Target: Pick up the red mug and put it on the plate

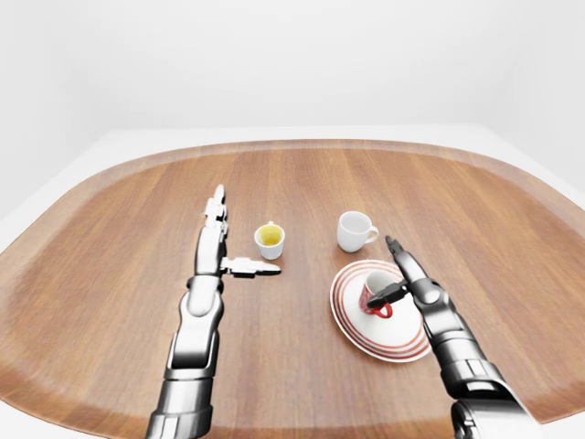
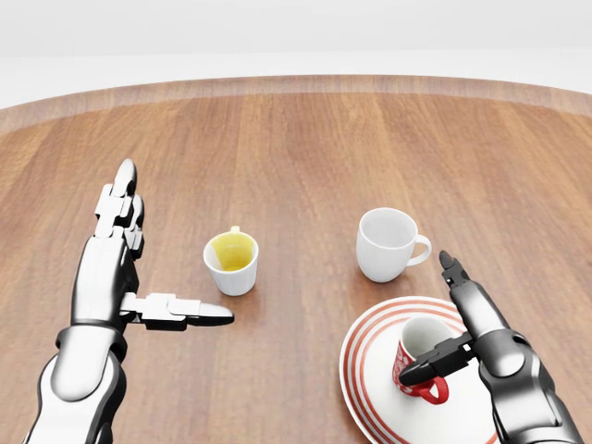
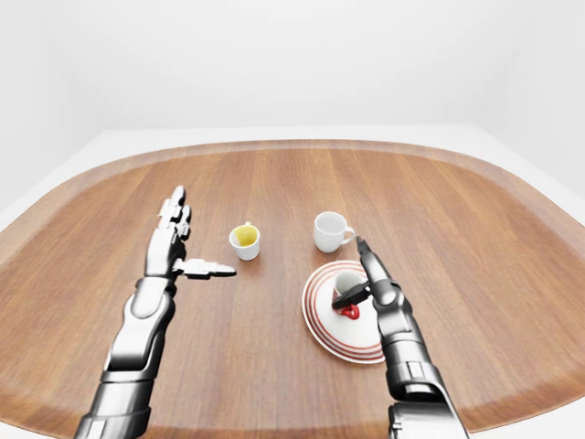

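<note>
- The red mug with a white pattern and white inside (image 2: 421, 359) is seen standing upright on the white round plate with red rings (image 2: 370, 375), at the lower right of the head view; its red handle is turned toward the bottom of that view.
- The right hand (image 2: 462, 324) is spread wide beside the mug: one finger is stretched straight toward the white mug, while the thumb (image 2: 427, 362) is laid across the red mug's near side; whether it touches cannot be told. The mug is not clasped.
- A plain white ceramic mug (image 2: 388, 244) is placed on the wooden table (image 2: 305, 148) just above the plate, its handle pointing right.
- A small white cup with a yellow inside (image 2: 231, 262) is set left of the white mug, apart from it.
- The left hand (image 2: 125, 264) is held flat and wide open left of the small cup, its thumb pointed toward the right below that cup, nothing being held.
</note>
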Motion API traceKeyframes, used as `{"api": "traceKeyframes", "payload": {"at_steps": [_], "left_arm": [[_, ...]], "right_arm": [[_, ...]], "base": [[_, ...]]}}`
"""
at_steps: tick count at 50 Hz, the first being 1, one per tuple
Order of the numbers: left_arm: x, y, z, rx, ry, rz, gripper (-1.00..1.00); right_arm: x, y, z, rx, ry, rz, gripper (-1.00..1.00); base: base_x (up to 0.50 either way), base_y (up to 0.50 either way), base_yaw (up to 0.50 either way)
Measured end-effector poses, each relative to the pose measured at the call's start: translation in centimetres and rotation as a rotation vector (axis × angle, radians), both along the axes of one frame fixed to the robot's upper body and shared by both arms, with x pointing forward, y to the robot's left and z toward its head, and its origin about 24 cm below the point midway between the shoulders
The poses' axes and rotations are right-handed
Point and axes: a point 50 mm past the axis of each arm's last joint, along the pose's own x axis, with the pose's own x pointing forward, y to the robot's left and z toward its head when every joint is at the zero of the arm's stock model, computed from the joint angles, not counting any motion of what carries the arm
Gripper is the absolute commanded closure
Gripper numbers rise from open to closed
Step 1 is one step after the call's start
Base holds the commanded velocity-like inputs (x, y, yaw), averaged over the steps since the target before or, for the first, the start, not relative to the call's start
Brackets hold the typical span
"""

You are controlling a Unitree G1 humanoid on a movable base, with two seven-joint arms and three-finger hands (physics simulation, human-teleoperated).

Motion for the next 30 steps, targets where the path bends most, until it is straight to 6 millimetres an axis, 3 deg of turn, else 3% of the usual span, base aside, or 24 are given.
{"api": "traceKeyframes", "payload": {"at_steps": [18,30], "left_arm": [[0.0,0.0,0.2,0.001,-0.008,-0.001,-1.00],[-0.1,-0.1,0.7,0.002,-0.032,-0.005,-1.00]], "right_arm": [[0.3,0.3,1.2,0.007,-0.049,0.024,-1.00],[1.0,1.1,6.0,0.018,-0.230,0.112,-1.00]], "base": [[0.00,0.00,0.00],[0.00,0.00,0.00]]}}
